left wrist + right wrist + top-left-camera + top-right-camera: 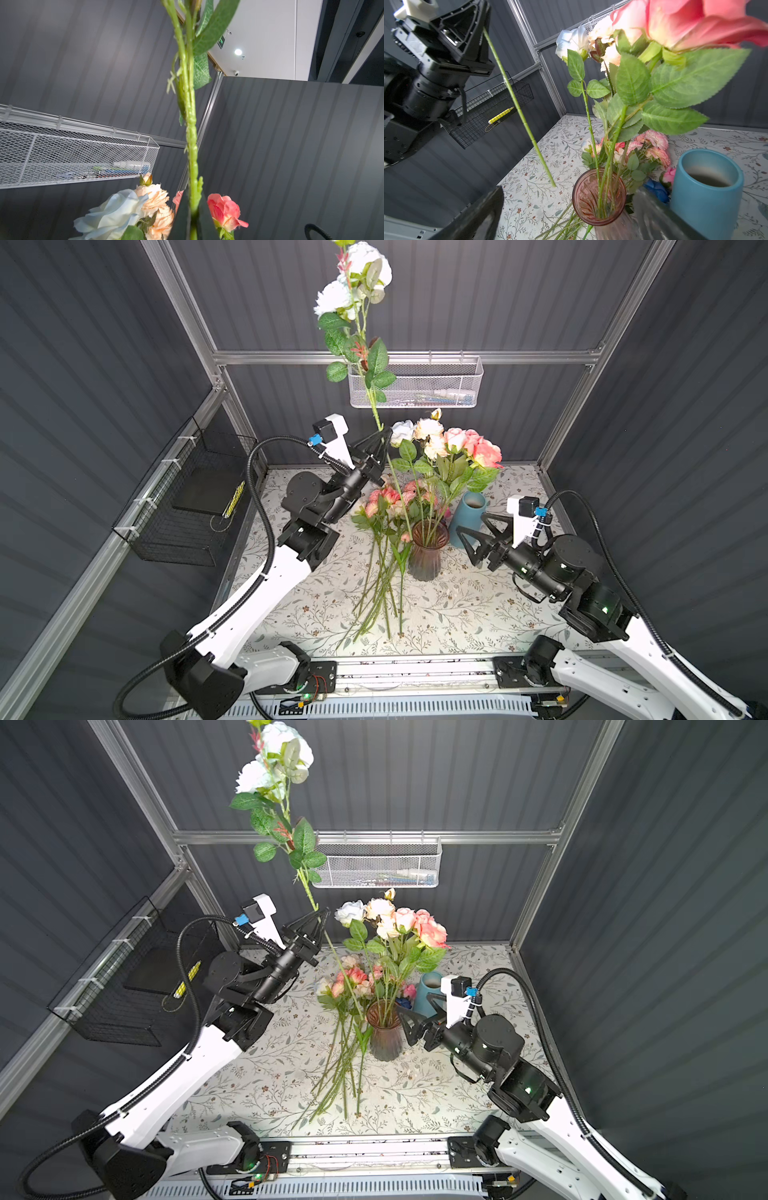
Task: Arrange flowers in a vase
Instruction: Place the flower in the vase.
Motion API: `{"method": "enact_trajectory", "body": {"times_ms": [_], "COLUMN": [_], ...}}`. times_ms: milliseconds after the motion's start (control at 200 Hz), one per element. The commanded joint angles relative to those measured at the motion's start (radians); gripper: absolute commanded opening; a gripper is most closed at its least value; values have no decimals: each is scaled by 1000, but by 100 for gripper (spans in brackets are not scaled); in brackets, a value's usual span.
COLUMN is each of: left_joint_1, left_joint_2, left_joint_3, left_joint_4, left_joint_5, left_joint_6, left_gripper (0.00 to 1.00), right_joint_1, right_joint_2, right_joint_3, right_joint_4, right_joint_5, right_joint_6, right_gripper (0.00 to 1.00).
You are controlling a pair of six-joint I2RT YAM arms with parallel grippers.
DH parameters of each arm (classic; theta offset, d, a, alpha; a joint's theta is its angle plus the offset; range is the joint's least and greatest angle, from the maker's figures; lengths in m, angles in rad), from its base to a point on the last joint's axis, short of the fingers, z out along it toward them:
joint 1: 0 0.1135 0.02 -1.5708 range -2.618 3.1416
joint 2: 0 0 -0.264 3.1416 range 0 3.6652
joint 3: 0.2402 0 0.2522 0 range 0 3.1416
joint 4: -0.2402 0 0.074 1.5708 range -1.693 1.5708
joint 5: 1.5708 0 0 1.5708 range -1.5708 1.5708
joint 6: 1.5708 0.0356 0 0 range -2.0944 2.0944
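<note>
My left gripper (385, 434) is clamped on the white flower (332, 298) mid-stem. The arm is raised, blooms high, and the stem tip hangs just beside the vase (426, 560) rim. Right gripper (470, 522) is spread wide and empty, pointing at the vase. A bunch (457, 443) stands in the vase; loose flowers (384, 506) lie on the table (478, 614).

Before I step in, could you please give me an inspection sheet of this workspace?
Surface: floral tablecloth, flat, nothing spilled.
Job's things: pink glass vase holds a bouquet; loose flowers lie beside it; white-flowered stem held high, lower end outside the rim.
Clutter: empty blue pot behind the vase.
Grippers: left gripper shut on the white-flowered stem; right gripper open, empty, beside the vase.
Cables: black conduit along each arm, off the flowers.
Surroundings: white mesh basket on back rail; black wire basket on side wall.
</note>
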Motion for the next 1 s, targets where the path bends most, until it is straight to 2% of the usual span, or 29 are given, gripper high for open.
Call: {"method": "enact_trajectory", "body": {"times_ms": [0,230,525,615,675,810,900,995], "left_joint_1": [-18,-43,-58,-65,-70,-77,-78,-78], "left_joint_2": [56,155,129,103,84,27,-28,-99], "left_joint_3": [53,80,-79,-124,-142,-178,-204,-231], "left_joint_4": [111,132,69,29,-6,-87,-133,-181], "left_joint_5": [28,44,39,42,36,30,19,-1], "left_joint_6": [29,51,41,43,43,37,27,27], "left_gripper": [0,0,0,12,24,37,54,66], "right_joint_1": [-1,0,-1,-1,0,-1,-1,-1], "right_joint_2": [-11,-16,-17,-14,-11,-6,-1,4], "right_joint_3": [28,33,20,13,10,8,8,7], "right_joint_4": [-15,-26,-16,-9,-5,6,12,14], "right_joint_5": [-3,-2,7,5,6,3,2,1], "right_joint_6": [1,4,-1,-1,-2,-2,-1,2], "right_gripper": [99,99,99,99,99,99,99,99]}}
